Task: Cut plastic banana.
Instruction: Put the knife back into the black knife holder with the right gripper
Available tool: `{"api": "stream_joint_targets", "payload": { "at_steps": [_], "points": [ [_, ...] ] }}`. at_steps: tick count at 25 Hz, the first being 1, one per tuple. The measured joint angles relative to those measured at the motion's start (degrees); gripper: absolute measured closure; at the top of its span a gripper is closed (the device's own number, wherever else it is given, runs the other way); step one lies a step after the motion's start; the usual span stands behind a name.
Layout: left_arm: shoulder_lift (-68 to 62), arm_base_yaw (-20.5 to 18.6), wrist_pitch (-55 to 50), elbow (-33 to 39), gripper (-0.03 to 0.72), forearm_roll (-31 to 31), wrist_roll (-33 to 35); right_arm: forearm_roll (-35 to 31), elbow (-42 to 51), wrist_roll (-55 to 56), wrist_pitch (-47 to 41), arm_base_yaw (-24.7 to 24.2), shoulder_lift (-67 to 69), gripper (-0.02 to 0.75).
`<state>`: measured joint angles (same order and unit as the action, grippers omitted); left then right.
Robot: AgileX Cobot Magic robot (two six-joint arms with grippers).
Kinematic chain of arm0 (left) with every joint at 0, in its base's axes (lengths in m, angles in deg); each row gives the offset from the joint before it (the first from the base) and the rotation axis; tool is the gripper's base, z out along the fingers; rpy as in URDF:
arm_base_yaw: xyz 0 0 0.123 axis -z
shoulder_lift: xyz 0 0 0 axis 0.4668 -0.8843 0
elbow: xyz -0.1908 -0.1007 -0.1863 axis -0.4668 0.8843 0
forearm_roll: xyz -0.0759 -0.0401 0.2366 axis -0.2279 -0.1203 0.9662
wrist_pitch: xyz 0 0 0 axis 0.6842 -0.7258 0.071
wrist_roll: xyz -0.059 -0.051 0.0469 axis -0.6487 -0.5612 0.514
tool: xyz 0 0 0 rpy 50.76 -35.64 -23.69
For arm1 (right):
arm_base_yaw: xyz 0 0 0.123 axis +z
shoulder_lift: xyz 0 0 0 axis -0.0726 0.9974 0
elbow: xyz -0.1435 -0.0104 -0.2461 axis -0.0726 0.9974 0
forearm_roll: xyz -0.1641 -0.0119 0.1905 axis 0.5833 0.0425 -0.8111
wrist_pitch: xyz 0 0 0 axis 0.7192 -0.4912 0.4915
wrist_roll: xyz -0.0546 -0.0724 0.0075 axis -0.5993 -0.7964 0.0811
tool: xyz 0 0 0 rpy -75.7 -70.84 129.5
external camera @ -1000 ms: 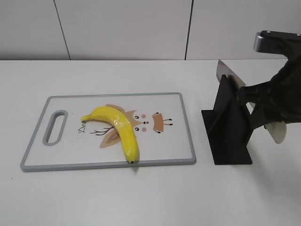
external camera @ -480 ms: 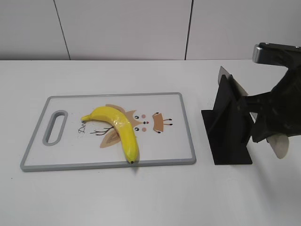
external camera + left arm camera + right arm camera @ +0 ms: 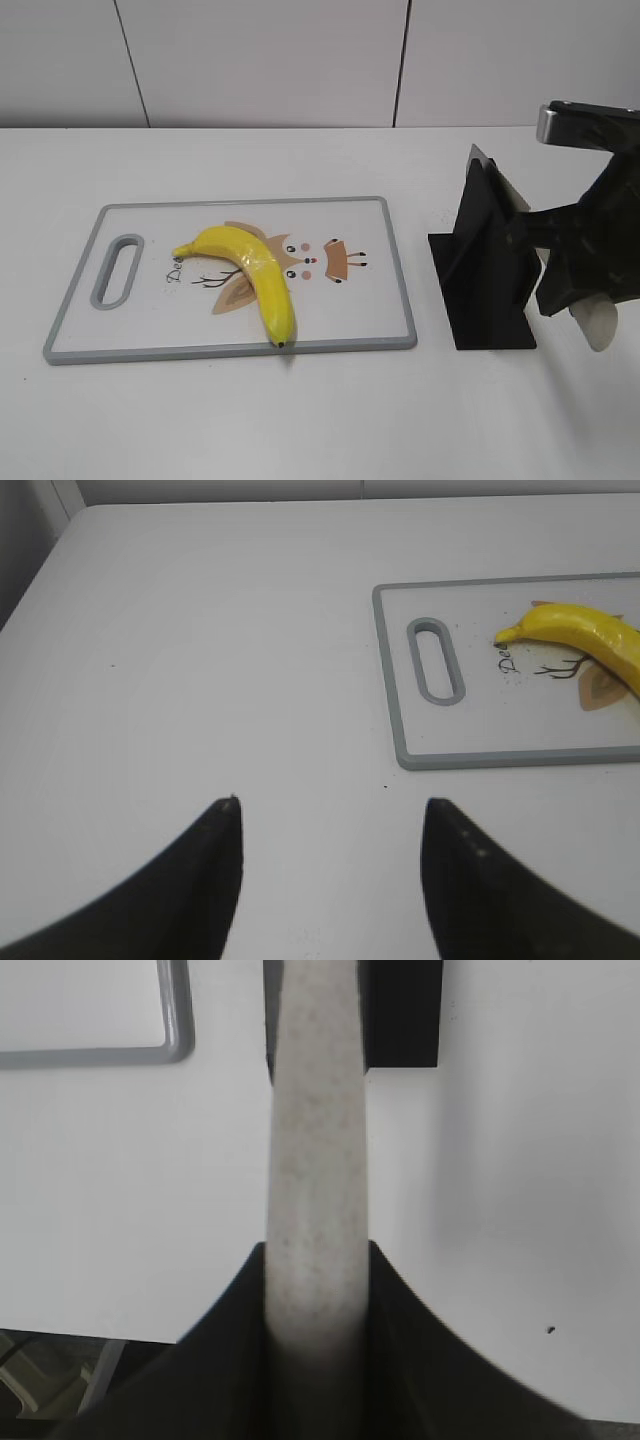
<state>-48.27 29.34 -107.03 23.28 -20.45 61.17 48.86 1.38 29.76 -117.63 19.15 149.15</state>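
A yellow plastic banana (image 3: 250,270) lies curved on a white cutting board with a grey rim (image 3: 400,270); both also show in the left wrist view, the banana (image 3: 590,640) and the board (image 3: 400,680). My right gripper (image 3: 572,270) is shut on the pale grey handle of a knife (image 3: 315,1160), whose blade sits in a black knife stand (image 3: 485,270). The blade tip (image 3: 478,158) sticks out above the stand and the handle end (image 3: 598,322) shows below my gripper. My left gripper (image 3: 330,805) is open and empty over bare table, left of the board.
The black stand's base plate (image 3: 490,335) lies on the white table right of the board. A corner of the board (image 3: 175,1040) and the stand (image 3: 400,1010) show in the right wrist view. A white wall runs behind the table.
My right gripper has moved down and to the right with the knife handle. The blade tip shows less above the stand. Banana and board have not moved.
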Motion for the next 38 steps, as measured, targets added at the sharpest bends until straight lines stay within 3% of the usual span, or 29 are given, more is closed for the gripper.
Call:
{"api": "stream_joint_targets", "payload": {
  "at_steps": [5,11,13,27,38],
  "points": [
    [0.0,0.0,0.0,0.0,0.155,0.0,0.0,-0.2,0.0,-0.6,-0.2,0.0,0.0,0.531],
    [0.0,0.0,0.0,0.0,0.155,0.0,0.0,-1.2,0.0,-1.6,0.7,0.0,0.0,0.209],
    [0.0,0.0,0.0,0.0,0.155,0.0,0.0,-1.3,0.0,-1.9,1.6,0.0,-0.1,0.151],
    [0.0,0.0,0.0,0.0,0.155,0.0,0.0,0.6,-4.7,-12.3,5.7,0.0,-18.5,0.125],
    [0.0,0.0,0.0,0.0,0.155,0.0,0.0,4.5,-0.5,-15.7,-0.5,0.0,-38.5,0.139]
  ]
}}
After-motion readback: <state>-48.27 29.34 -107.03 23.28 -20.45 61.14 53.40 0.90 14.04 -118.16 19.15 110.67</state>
